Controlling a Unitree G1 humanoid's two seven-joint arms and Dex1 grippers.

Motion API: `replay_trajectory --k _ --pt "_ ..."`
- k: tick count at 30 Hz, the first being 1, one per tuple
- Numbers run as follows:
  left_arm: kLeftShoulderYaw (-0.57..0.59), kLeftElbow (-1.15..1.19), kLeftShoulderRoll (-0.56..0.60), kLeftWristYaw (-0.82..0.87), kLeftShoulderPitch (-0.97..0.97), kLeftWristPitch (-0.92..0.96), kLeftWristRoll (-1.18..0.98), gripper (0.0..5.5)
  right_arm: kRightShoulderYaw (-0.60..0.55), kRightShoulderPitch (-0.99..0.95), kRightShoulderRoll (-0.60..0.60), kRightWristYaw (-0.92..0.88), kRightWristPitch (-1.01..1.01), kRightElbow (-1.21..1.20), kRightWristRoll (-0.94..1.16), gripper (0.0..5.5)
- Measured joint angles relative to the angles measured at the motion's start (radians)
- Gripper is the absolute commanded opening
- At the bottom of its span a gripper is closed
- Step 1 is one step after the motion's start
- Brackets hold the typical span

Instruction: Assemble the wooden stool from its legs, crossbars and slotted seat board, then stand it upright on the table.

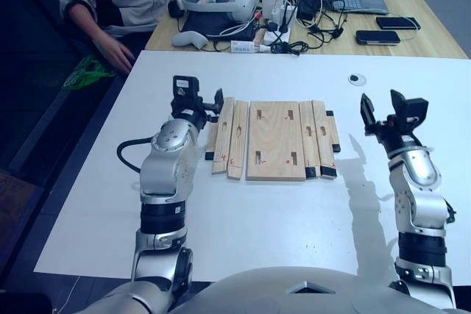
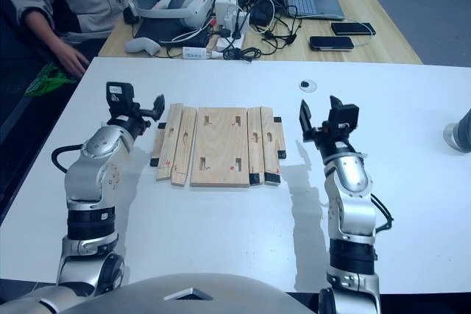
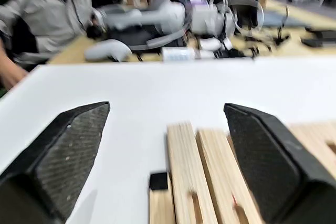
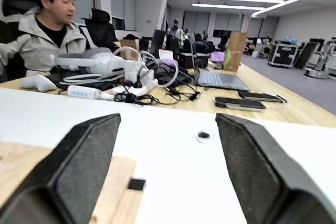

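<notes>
The slotted seat board (image 1: pixel 276 141) lies flat on the white table (image 1: pixel 250 218), mid-table. Two wooden legs (image 1: pixel 228 137) lie side by side at its left, and two more slotted pieces (image 1: pixel 320 137) with black end caps lie at its right. My left gripper (image 1: pixel 200 99) hovers open just left of the left pair of legs (image 3: pixel 197 177), nothing between its fingers (image 3: pixel 68 150). Open and empty, my right gripper (image 1: pixel 383 112) is held a little right of the right-hand pieces; its fingers (image 4: pixel 84 166) frame bare white table.
A small black-and-white disc (image 1: pixel 358 78) lies on the table behind the right gripper. A wooden desk (image 1: pixel 419 34) beyond the far edge carries a headset, cables, a laptop and phones. A person sits at far left, one hand (image 1: pixel 110 53) near the table corner.
</notes>
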Motion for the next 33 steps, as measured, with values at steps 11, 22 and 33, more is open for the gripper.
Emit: replay_trajectory --k 11,22,33 --pt "-0.045 -0.029 0.083 -0.005 0.033 0.184 0.049 4.05 -0.032 0.036 -0.003 0.029 0.019 -0.024 0.093 3.37" --pt "-0.154 -0.01 0.142 -0.036 0.07 0.269 0.094 4.05 -0.055 0.023 -0.02 0.037 0.045 -0.014 0.114 3.37" --pt "-0.172 0.015 0.143 -0.026 0.088 0.246 0.13 4.05 -0.067 -0.005 -0.041 0.037 0.072 -0.014 0.124 3.37"
